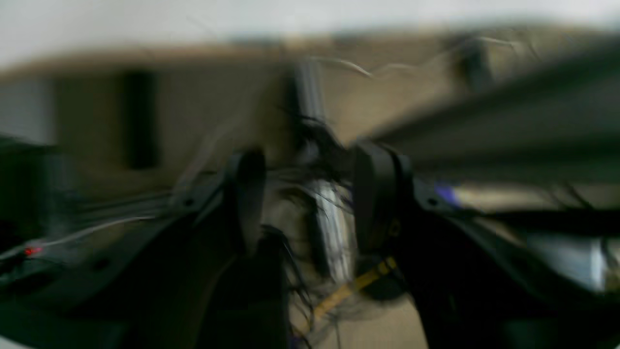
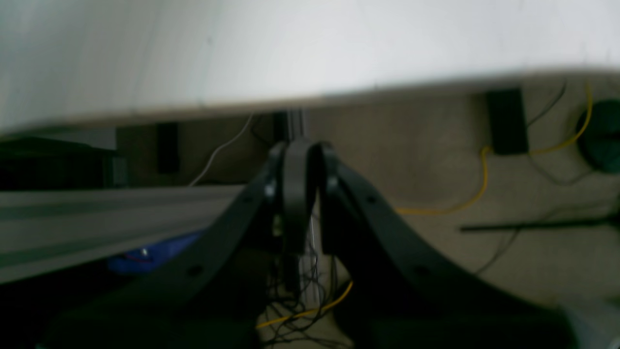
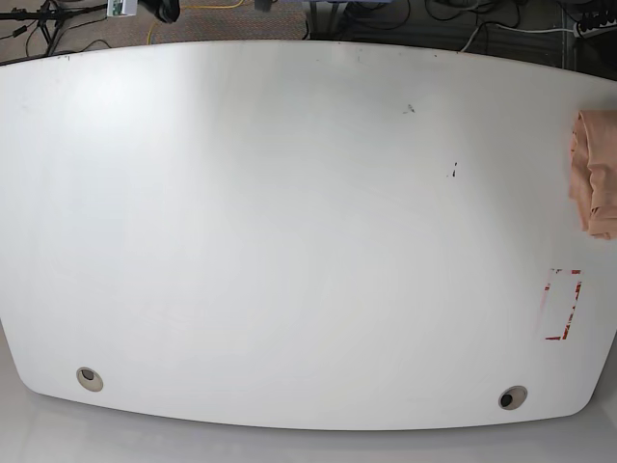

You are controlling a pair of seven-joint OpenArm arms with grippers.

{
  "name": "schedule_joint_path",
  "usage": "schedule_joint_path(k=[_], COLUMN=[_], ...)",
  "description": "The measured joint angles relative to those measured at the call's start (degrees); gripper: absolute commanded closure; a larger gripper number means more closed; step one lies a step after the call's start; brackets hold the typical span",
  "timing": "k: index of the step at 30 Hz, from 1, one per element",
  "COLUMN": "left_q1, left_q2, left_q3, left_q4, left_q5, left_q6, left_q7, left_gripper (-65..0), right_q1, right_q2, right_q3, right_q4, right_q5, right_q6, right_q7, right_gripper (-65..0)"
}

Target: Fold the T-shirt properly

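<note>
robotics lab / test bench

setting: lab-type workspace. evidence: large white table [image 3: 289, 241] with two cable grommets [image 3: 90, 378] near its front edge and red tape marks [image 3: 564, 304] on its surface; beige carpet floor [image 2: 436, 165] strewn with loose wiring, including a yellow cable [image 2: 479, 189]; aluminium extrusion rail [image 2: 97, 218]; black stands and cords beyond the table's far edge.

left wrist view smeared by motion blur, right wrist view soft, base view bright and evenly lit.

The peach T-shirt [image 3: 596, 174] lies folded at the table's right edge, partly cropped.
</note>
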Motion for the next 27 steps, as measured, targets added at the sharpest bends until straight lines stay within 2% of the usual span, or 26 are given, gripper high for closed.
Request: schedule_joint_path(k=[2,4,9,10,12,18,21,25,27], left_q1=[-2.34,-5.38,-14.38,-16.9,-20.9,-29.81,-34.12,-39.19,-42.12], left_q2=[-0.5,-0.68,-0.59,-0.52,-0.35,-0.37,-0.52,-0.5,-0.55], left_q3=[-0.17,-0.37,-0.31,-0.11,-0.13,-0.2,-0.22,-0.28,-0.35], left_q4=[-5.35,-10.69,-25.99,-30.32,-36.52,-50.9,-57.68,-64.06,-67.8], left_q5=[-0.04,0.07,0.17,-0.26,-0.11,-0.24,-0.09,-0.33,-0.24], left_q6=[-0.07,1.01,0.98,0.57,0.52,0.7,0.94,0.96,0.85], left_q7=[0.17,1.09,1.66,-1.18,0.42,0.04,0.61,-0.02,0.17], left_gripper=[-26.2,-26.2,-26.2,-26.2,-26.2,-26.2,-26.2,-26.2,-26.2], right_q1=[0.39,1.64,7.43,8.57,11.45,16.94,19.63,22.8,24.59], right_q2=[0.35,0.66,0.94,1.29,1.73,1.77,1.55,1.88,2.67], right_q3=[-1.38,-2.75,-3.17,-2.86,-2.89,-2.95,-3.19,-3.28,-3.3], right_q4=[-3.23,-7.39,-18.21,-20.15,-25.57,-37.35,-43.25,-50.18,-53.07], right_q5=[-0.66,-4.57,-11.06,-10.78,-13.2,-19.23,-22.95,-25.62,-26.32], right_q6=[-0.2,-0.11,-0.15,0.13,0.11,-0.26,-0.28,0.04,0.11], right_q7=[0.72,0.13,-0.74,1.31,1.31,7.69,8.94,12.22,12.17], right_gripper=[-3.6,-3.6,-3.6,-3.6,-3.6,-3.6,-3.6,-3.6,-3.6])
